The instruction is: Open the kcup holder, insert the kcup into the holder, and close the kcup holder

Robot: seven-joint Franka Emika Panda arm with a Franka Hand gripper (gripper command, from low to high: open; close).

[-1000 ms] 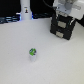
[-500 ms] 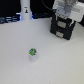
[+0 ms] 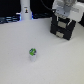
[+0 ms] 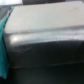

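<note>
While the arm [image 3: 64, 8] hangs over the black kcup holder [image 3: 62, 27] at the exterior view's right, the kcup [image 3: 33, 52] stands alone mid-table [image 3: 15, 62], well apart. Gripper state: can't tell. Wrist view blurred, grey surface [image 4: 42, 30].

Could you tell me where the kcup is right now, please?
In the exterior view, the kcup stands alone on the white table, below centre, well apart from the kcup holder at upper right.

Open table [image 3: 20, 55] around kcup [image 3: 33, 52], seemingly.
</note>
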